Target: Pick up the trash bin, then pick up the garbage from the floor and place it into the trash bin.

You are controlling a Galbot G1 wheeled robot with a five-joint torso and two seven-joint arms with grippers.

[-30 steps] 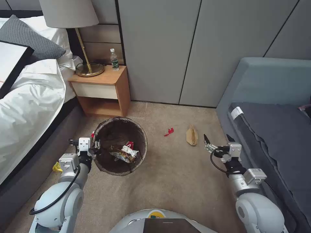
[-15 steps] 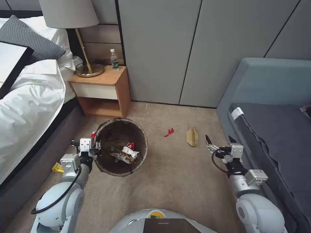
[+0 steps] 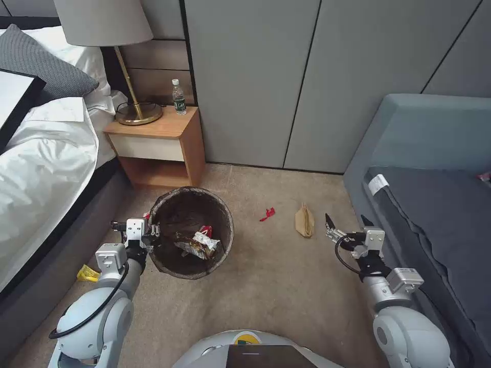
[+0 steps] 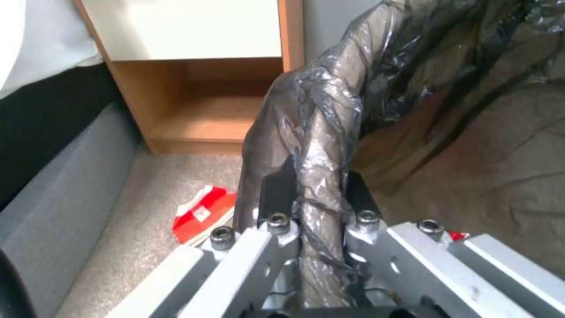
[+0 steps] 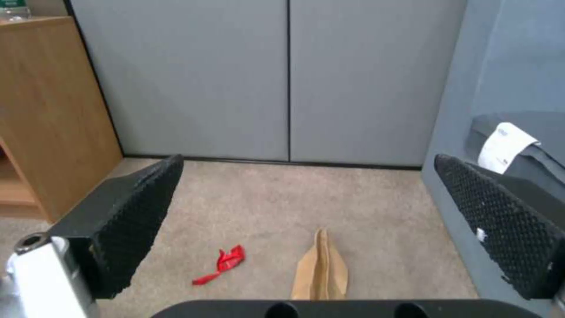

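Left hand (image 4: 315,194) is clamped on the bin (image 3: 190,232) rim, pinching the liner bag too; the bin is held above the carpet in front of the nightstand and looks light, though that thin plastic could slip. Further right, a red scrap (image 3: 267,214) and a flat paper bag (image 3: 304,221) lie on the floor. Both look flimsy, so I'd pinch an edge; the right hand (image 3: 346,225) hovers wide open and empty beside the paper bag.

White-grey arms, black cables, silver screwed brackets, textured black pads, perhaps rubber.
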